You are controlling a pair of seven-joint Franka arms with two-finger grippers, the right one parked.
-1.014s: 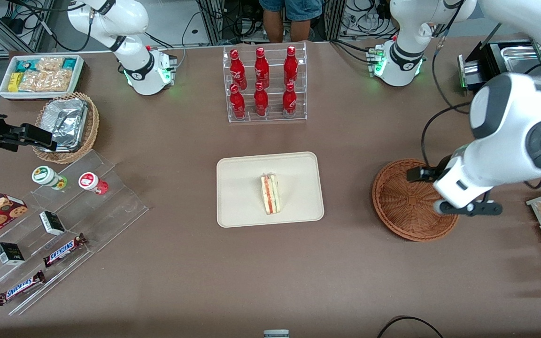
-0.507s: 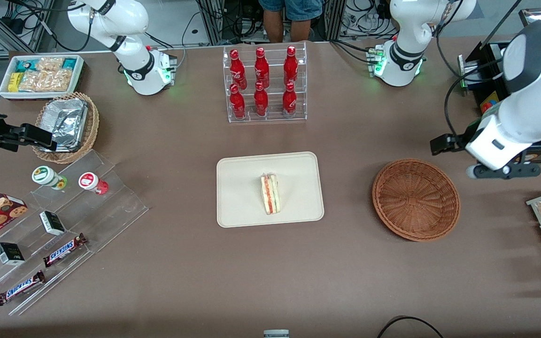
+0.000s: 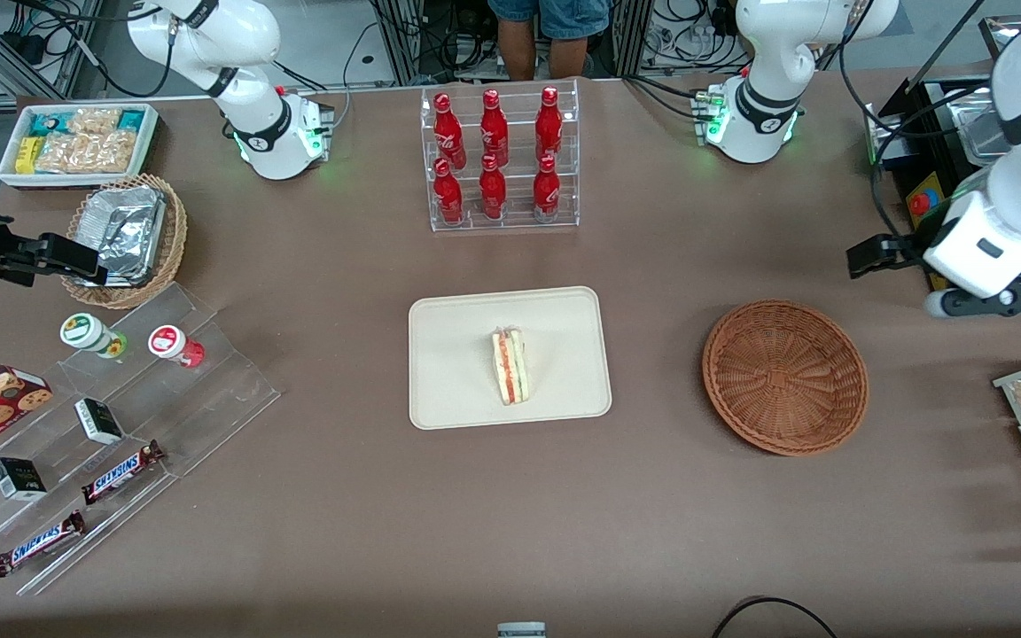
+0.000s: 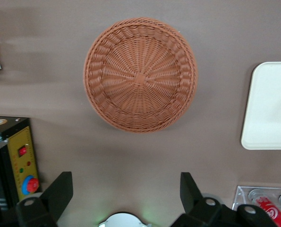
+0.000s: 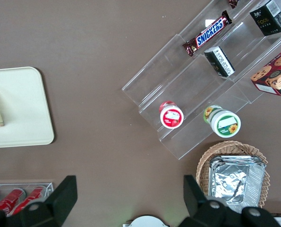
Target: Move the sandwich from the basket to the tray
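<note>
Judging by the layout, the placing looks done: the tray (image 3: 457, 354) carries the sandwich (image 3: 510, 365), the basket (image 3: 785, 377) lies bare, and the gripper (image 4: 123, 196) hangs above the table near the basket, fingers spread wide, holding nothing; only parking seems left.

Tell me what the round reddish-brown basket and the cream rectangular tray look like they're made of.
The round reddish-brown basket looks like woven wicker: ribs radiate from its centre. The cream rectangular tray looks matte and smooth, maybe plastic or pulp. The gripper hangs open, above the table beside the basket.
</note>
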